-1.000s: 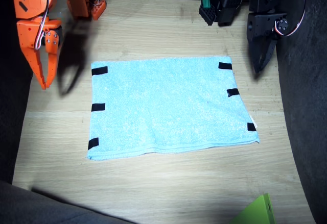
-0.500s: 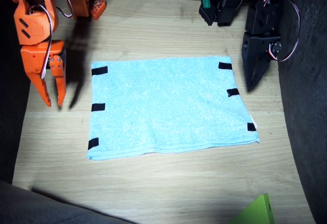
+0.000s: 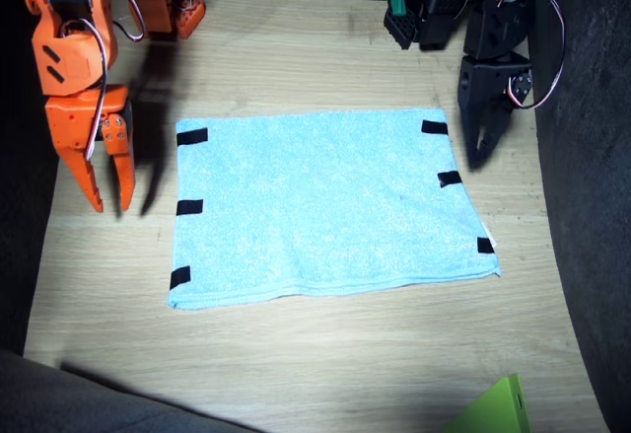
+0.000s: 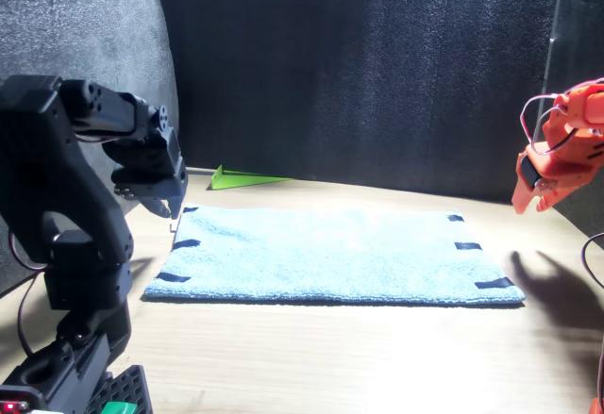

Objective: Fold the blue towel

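One blue towel (image 3: 330, 206) lies flat on the counter (image 3: 325, 354); right gripper (image 3: 110, 199) fingers parted, left gripper (image 3: 483, 145) fingers' state unclear, both empty.

One blue towel (image 3: 330, 206), six black tape strips (image 3: 191, 137) (three along each short edge), two grippers, the orange right gripper (image 3: 109, 188) and black left gripper (image 3: 485, 145), one green wedge (image 3: 493, 408), one wooden table (image 3: 325, 354).

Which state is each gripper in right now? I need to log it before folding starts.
Left gripper: open slightly, empty, beside the blue towel's edge.
Right gripper: open, empty, beside the towel.
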`<state>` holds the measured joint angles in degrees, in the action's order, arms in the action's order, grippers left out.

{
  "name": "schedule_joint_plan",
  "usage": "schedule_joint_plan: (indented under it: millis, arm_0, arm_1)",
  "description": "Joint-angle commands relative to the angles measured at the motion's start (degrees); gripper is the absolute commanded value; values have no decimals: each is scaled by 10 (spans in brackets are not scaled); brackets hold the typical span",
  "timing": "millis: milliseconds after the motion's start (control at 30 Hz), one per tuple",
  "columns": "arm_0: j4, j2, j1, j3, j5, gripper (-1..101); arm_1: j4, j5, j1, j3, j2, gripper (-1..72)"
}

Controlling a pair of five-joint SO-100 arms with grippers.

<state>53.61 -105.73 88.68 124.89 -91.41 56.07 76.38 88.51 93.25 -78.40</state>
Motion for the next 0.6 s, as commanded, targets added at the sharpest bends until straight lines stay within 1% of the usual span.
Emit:
schedule_joint_plan:
  millis: [0,167,267,367,467,567]
  arm_0:
    - [18,-56,-13,24,-4,58]
    - [50,-88,-32,42,-10,58]
    - [53,-83,-18,35,-6,56]
    - [54,-41,0,-4,-1,58]
    - [89,26,-2,-70,12,54]
    - [114,54,-19,-100,18,69]
  arm_1:
    - [-3,-2,14,-9,-11,174]
    - [-2,-1,15,-10,-16,175]
    - [3,-1,15,-10,-24,175]
    - [6,2,15,-10,-27,179]
    - [11,4,18,-10,-29,180]
    - [13,2,15,-7,-35,184]
